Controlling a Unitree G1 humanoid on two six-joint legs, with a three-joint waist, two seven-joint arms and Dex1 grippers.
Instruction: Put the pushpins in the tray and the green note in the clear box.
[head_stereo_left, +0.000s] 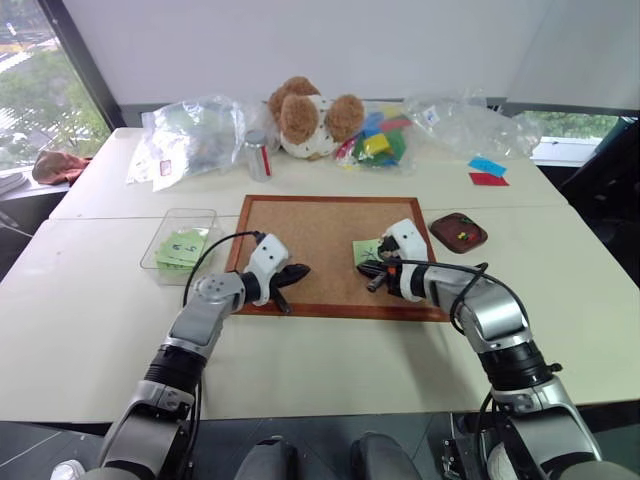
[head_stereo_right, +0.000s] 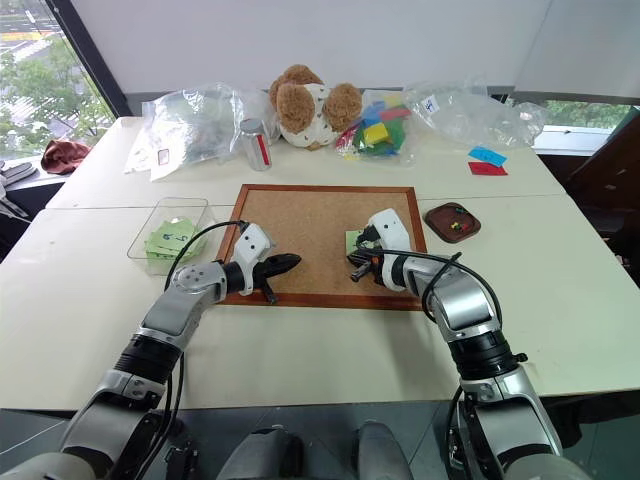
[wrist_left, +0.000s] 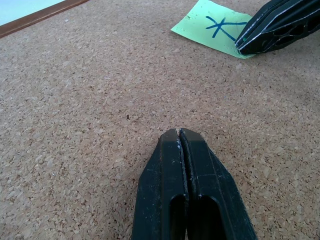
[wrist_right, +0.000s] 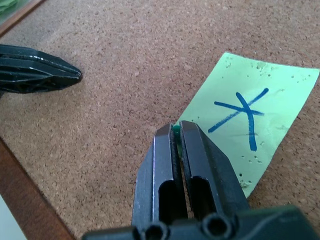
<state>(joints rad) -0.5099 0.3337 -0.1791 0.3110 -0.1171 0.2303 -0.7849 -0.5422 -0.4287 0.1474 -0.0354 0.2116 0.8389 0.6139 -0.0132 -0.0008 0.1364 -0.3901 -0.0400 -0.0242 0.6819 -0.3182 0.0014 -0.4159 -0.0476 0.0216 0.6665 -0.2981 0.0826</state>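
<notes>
Rough, speckled cork fills the wood-framed corkboard (head_stereo_left: 320, 245) (matt throughout), under a thin paper green note (wrist_right: 250, 115).

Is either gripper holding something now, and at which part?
The right gripper pinches a small green pushpin between its fingertips, at the green note's edge. The left gripper holds nothing.

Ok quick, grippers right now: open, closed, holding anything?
Left gripper: closed, empty, over the corkboard.
Right gripper: closed on a small green thing, likely a pushpin, at the edge of the green note.
</notes>
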